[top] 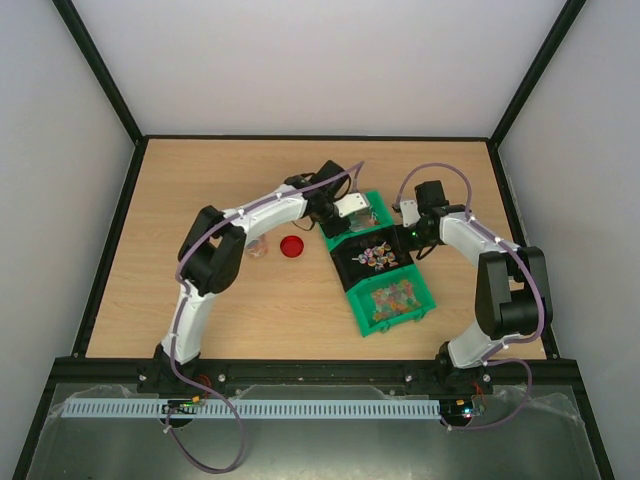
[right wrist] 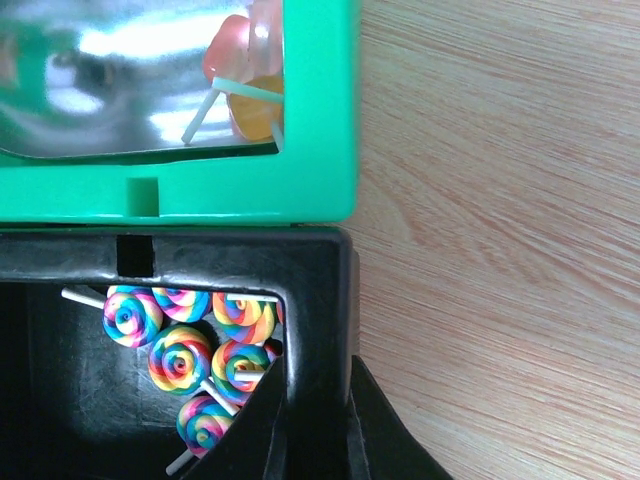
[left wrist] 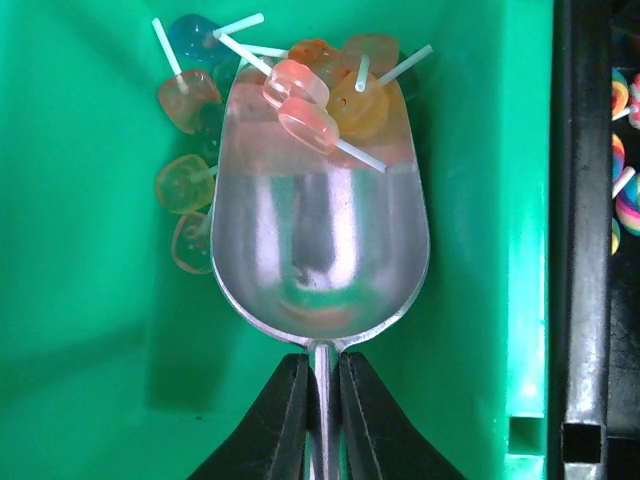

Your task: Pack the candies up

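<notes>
Many tiny multicoloured candies (top: pixel 390 298) fill the near green bin (top: pixel 425 300). My left gripper (left wrist: pixel 322 400) is shut on the thin handle of a silver metal scoop (left wrist: pixel 320 250). The scoop lies inside the far green bin (left wrist: pixel 90 330). A few translucent orange and pink lollipops (left wrist: pixel 320 95) rest on the scoop's front end, and others (left wrist: pixel 185 180) lie on the bin floor to its left. My right gripper (right wrist: pixel 318 420) is shut on the side wall of the black bin (right wrist: pixel 320 300), which holds rainbow swirl lollipops (right wrist: pixel 180 360).
The three bins stand in a diagonal row right of centre, the black bin (top: pixel 345 262) in the middle. A red round lid (top: pixel 292 246) and a small clear jar (top: pixel 257 248) sit on the wood table left of them, beside the left arm's elbow.
</notes>
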Action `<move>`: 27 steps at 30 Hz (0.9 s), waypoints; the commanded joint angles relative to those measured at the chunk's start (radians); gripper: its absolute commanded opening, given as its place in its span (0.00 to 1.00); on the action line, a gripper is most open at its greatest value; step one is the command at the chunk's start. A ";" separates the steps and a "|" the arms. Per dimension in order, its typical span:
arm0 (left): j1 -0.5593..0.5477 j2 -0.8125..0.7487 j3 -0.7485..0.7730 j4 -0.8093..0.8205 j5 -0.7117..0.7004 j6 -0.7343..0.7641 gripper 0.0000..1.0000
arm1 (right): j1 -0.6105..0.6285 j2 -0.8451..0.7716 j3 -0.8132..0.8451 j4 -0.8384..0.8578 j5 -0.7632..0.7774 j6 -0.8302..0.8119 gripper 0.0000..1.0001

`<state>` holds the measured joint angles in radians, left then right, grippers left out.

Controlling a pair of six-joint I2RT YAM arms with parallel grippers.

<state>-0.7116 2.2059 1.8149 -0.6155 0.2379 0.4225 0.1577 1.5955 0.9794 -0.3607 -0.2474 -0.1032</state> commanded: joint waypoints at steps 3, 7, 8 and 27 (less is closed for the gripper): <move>0.041 -0.104 -0.176 0.197 0.150 -0.057 0.02 | 0.002 0.000 0.034 0.047 -0.077 0.018 0.01; 0.082 -0.165 -0.278 0.277 0.187 -0.068 0.02 | -0.010 0.014 0.038 0.049 -0.045 0.024 0.01; 0.090 -0.177 -0.306 0.298 0.199 -0.066 0.02 | -0.013 0.016 0.039 0.049 -0.042 0.027 0.01; 0.150 -0.300 -0.514 0.536 0.288 -0.080 0.02 | -0.031 0.037 0.048 0.046 -0.062 0.020 0.01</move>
<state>-0.5674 1.9446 1.3132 -0.1703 0.4717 0.3500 0.1329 1.6287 0.9901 -0.3218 -0.2604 -0.0998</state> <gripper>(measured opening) 0.095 0.077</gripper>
